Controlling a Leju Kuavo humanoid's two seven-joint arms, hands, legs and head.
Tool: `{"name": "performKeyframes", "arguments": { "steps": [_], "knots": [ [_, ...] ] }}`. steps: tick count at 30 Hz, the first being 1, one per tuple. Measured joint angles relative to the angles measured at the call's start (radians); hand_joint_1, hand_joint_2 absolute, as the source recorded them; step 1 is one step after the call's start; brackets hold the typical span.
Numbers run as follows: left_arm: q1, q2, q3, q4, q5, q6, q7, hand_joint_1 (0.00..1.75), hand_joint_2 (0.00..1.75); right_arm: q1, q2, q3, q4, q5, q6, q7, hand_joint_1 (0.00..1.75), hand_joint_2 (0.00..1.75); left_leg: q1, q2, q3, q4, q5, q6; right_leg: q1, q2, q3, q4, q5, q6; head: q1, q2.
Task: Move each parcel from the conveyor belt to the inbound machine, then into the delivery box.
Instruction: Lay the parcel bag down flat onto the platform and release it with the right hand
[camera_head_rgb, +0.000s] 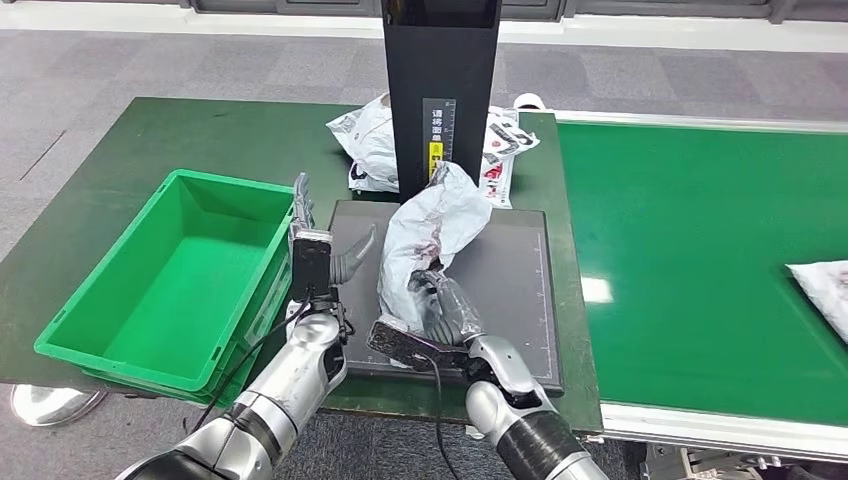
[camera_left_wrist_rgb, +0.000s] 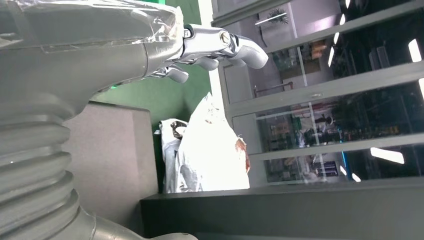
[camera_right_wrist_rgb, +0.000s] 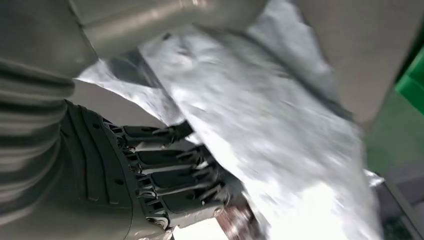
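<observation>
Right hand (camera_head_rgb: 440, 310) grips a crumpled white plastic parcel (camera_head_rgb: 432, 225) over the dark scanner plate (camera_head_rgb: 510, 290); left hand (camera_head_rgb: 325, 250) hovers empty, fingers apart. Green plastic delivery box (camera_head_rgb: 120, 330) is empty; another parcel (camera_head_rgb: 825, 290) waits on the green conveyor belt (camera_head_rgb: 690, 260).

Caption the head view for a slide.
Right hand holds a white parcel over the dark scanner plate; left hand open beside it.

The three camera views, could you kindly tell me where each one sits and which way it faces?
Head view: high on the robot, looking forward and down at the inbound machine, green box and conveyor belt; both arms show.
Left wrist view: behind the open left hand, facing the parcels at the back of the table and the windows beyond.
Right wrist view: behind the right hand, which grips a parcel.
Only the head and right wrist views share the held parcel.
</observation>
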Motion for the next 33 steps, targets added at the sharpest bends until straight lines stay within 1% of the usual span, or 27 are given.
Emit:
{"name": "performKeyframes", "arguments": {
  "steps": [2, 4, 6, 9, 11, 13, 21, 23, 25, 28, 31, 33],
  "knots": [
    [0.005, 0.003, 0.000, -0.015, 0.015, 0.000, 0.000, 0.00, 1.75, 0.001, -0.013, 0.003, 0.003, -0.018, -0.009, -0.009, 0.00, 1.75, 0.000, 0.000, 0.000, 0.000, 0.000, 0.000, 0.000, 0.000, 0.000, 0.000, 0.000, 0.000, 0.000, 0.000],
    [0.016, 0.007, 0.000, -0.038, 0.028, 0.004, 0.000, 0.00, 1.75, 0.005, -0.026, 0.004, 0.002, -0.043, -0.048, -0.036, 0.00, 1.75, 0.000, 0.000, 0.000, 0.000, 0.000, 0.000, 0.000, 0.000, 0.000, 0.000, 0.000, 0.000, 0.000, 0.000],
    [0.031, 0.011, 0.000, -0.066, 0.034, 0.011, 0.000, 0.00, 1.75, 0.012, -0.035, 0.001, -0.008, -0.077, -0.126, -0.086, 0.00, 1.75, 0.000, 0.000, 0.000, 0.000, 0.000, 0.000, 0.000, 0.000, 0.000, 0.000, 0.000, 0.000, 0.000, 0.000],
    [0.042, 0.013, 0.000, -0.077, 0.010, 0.007, 0.000, 0.00, 1.75, 0.027, -0.042, -0.020, -0.043, -0.147, -0.281, -0.196, 0.00, 1.75, 0.000, 0.000, 0.000, 0.000, 0.000, 0.000, 0.000, 0.000, -0.001, 0.000, 0.000, 0.000, 0.000, 0.000],
    [0.041, 0.013, 0.000, -0.063, -0.010, -0.002, 0.000, 0.00, 1.75, 0.036, -0.045, -0.038, -0.066, -0.184, -0.346, -0.251, 0.00, 1.75, 0.000, 0.000, 0.000, 0.000, 0.000, 0.000, 0.000, 0.000, -0.001, 0.000, 0.000, 0.000, 0.000, 0.000],
    [0.041, 0.013, 0.000, -0.053, -0.018, -0.005, 0.000, 0.00, 1.75, 0.044, -0.050, -0.050, -0.082, -0.198, -0.365, -0.270, 0.00, 1.75, 0.000, 0.001, 0.000, 0.000, 0.000, 0.000, 0.000, 0.001, -0.001, 0.000, 0.000, 0.000, 0.000, 0.000],
    [0.041, 0.013, 0.000, -0.028, -0.024, -0.006, 0.000, 0.00, 1.75, 0.065, -0.060, -0.066, -0.113, -0.208, -0.368, -0.279, 0.00, 1.75, 0.000, 0.001, 0.000, 0.000, 0.000, 0.000, 0.000, 0.001, -0.001, 0.000, 0.000, 0.000, 0.000, 0.000],
    [0.038, 0.013, -0.001, -0.017, -0.043, -0.012, 0.005, 0.00, 1.75, 0.069, -0.061, -0.069, -0.118, -0.230, -0.379, -0.298, 0.00, 1.75, 0.000, 0.001, 0.000, 0.000, 0.000, 0.000, 0.000, 0.001, -0.001, 0.000, 0.000, 0.000, 0.000, 0.000],
    [0.026, 0.012, -0.010, 0.013, -0.103, -0.022, 0.037, 0.00, 1.75, 0.077, -0.061, -0.079, -0.124, -0.283, -0.409, -0.352, 0.00, 1.75, -0.001, 0.001, 0.000, 0.000, 0.000, 0.000, 0.000, 0.001, -0.001, 0.000, 0.000, 0.000, 0.000, 0.000],
    [0.001, 0.011, -0.043, 0.085, -0.245, -0.024, 0.125, 0.00, 1.75, 0.090, -0.061, -0.117, -0.135, -0.369, -0.450, -0.468, 0.00, 1.75, -0.001, 0.000, 0.000, 0.000, 0.000, 0.000, 0.000, 0.000, -0.001, 0.000, 0.000, 0.000, 0.000, 0.000],
    [-0.018, 0.008, -0.084, 0.145, -0.367, 0.003, 0.190, 0.00, 1.75, 0.107, -0.055, -0.175, -0.148, -0.425, -0.455, -0.559, 0.00, 1.75, -0.001, 0.001, 0.000, 0.000, 0.000, 0.000, -0.001, 0.001, -0.001, 0.000, 0.000, 0.000, 0.000, 0.000],
    [-0.029, 0.007, -0.113, 0.178, -0.435, 0.002, 0.233, 0.00, 1.75, 0.122, -0.049, -0.214, -0.161, -0.447, -0.455, -0.593, 0.00, 1.75, -0.001, 0.000, 0.000, 0.000, -0.001, 0.000, -0.001, 0.001, -0.001, 0.000, 0.000, 0.000, 0.000, 0.000]
  ]
}}
